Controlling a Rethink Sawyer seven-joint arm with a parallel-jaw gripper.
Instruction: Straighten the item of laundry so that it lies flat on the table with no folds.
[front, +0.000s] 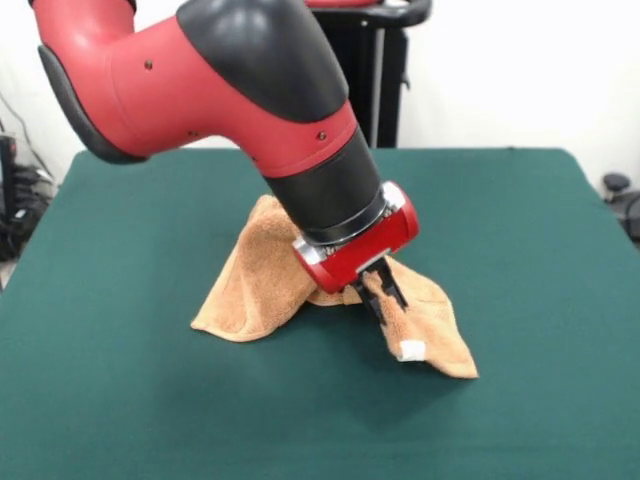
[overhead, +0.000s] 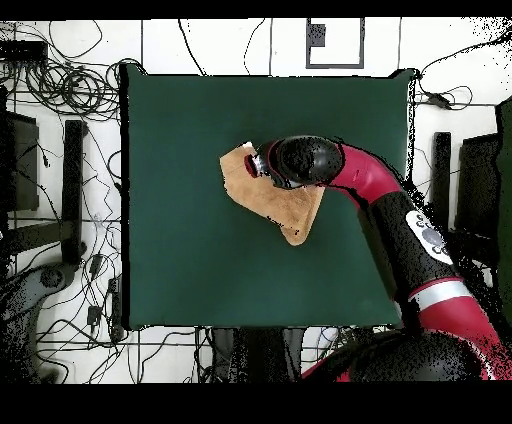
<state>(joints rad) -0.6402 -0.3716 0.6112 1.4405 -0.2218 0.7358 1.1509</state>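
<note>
front view: no writing can be read; the small white tag (front: 411, 350) on the towel (front: 250, 295) looks blank from here. the orange-tan towel is bunched and folded near the middle of the green tabletop (front: 120, 400), peaked under the arm (front: 230, 80), with one flap spread toward the left and another running to a point at the lower right. the gripper (front: 385, 297) is clenched on a fold of the towel just above the tag.

overhead view: the towel (overhead: 285, 205) shows as a rough triangle on the tabletop (overhead: 180, 150), its long side running diagonally. the gripper is hidden under the arm (overhead: 385, 195).
</note>
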